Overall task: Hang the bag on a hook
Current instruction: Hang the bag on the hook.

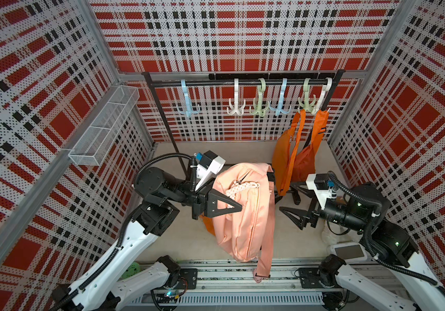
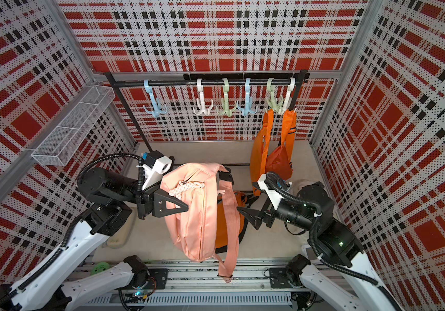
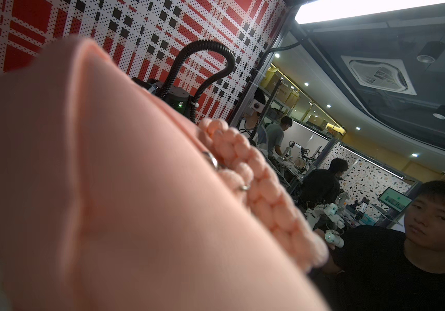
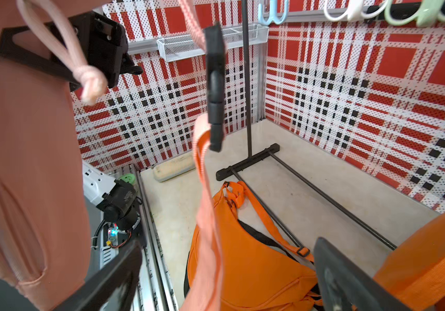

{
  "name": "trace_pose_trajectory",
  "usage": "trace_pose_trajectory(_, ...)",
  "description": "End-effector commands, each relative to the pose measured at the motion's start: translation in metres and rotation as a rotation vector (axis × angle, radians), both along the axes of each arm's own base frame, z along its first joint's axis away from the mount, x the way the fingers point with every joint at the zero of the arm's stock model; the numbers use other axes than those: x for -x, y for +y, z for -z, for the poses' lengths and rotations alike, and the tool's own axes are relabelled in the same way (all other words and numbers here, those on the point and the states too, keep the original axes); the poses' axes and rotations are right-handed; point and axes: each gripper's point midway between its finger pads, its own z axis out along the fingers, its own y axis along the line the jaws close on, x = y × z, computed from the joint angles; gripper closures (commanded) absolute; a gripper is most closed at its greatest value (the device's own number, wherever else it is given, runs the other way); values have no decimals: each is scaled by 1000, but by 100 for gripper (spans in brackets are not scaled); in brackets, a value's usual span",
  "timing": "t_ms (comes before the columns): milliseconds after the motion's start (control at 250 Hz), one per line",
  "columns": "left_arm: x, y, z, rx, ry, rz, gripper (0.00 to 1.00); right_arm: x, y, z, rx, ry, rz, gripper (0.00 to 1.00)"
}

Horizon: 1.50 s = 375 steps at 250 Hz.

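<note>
Well below the hook rail (image 1: 216, 83), the pink bag (image 1: 242, 215) hangs from the pinched-shut left gripper (image 1: 236, 207).
Under the rail's right end, the right gripper (image 1: 287, 198) gapes empty; orange bags (image 1: 286, 159) crowd the hooks there, and another orange bag (image 4: 256, 255) lies on the floor below.

The left arm (image 1: 132, 237) and right arm (image 1: 420, 266) wear white shells nearest the base rail (image 1: 221, 278), black motor joints beyond it, ribbed black hoses (image 1: 162, 157), white wrist-camera housings (image 1: 213, 164), and black triangular fingers (image 1: 224, 206).

Peach bag (image 1: 245, 229) hanging aloft, strap (image 1: 268, 237) dangling, pastel hooks (image 1: 236, 94) behind
</note>
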Motion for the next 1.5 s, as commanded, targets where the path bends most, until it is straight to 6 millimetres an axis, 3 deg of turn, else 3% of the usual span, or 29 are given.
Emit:
trace_pose_trajectory(0, 15, 9, -18, 31, -40, 27, 100, 3, 8, -7, -10, -31, -59, 0)
trace_pose_trajectory(212, 18, 11, -21, 38, -49, 27, 100, -12, 21, -1, 2, -14, -67, 0)
trace_pose_trajectory(364, 21, 13, -24, 51, -62, 20, 100, -27, 37, 19, 14, 54, -94, 0)
trace_pose_trajectory(592, 16, 21, -28, 68, -77, -37, 100, -24, 49, 40, -49, 141, -151, 4)
trace_pose_trajectory(668, 12, 22, -27, 71, -75, -58, 100, -23, 49, 51, -48, 172, -141, 18)
trace_pose_trajectory(809, 9, 24, -27, 75, -83, -80, 100, -27, 43, 57, -76, 200, -84, 84)
trace_pose_trajectory(857, 8, 24, -26, 77, -87, -86, 100, -27, 42, 53, -79, 197, -75, 100)
trace_pose_trajectory(989, 3, 26, -24, 80, -85, -118, 100, -39, 26, 41, -69, 154, 48, 100)
trace_pose_trajectory(1137, -6, 22, -14, 89, -70, -165, 100, -64, -7, 18, -35, 59, 279, 100)
trace_pose_trajectory(1193, -16, 21, -11, 112, -72, -228, 92, -77, -23, 8, -1, 30, 386, 100)
trace_pose_trajectory(1297, -37, 18, -4, 177, -154, -421, 100, -100, -47, -19, 24, -34, 547, 100)
trace_pose_trajectory(1497, -50, -17, 8, 129, -345, -581, 100, -145, -62, -65, 38, -61, 606, 100)
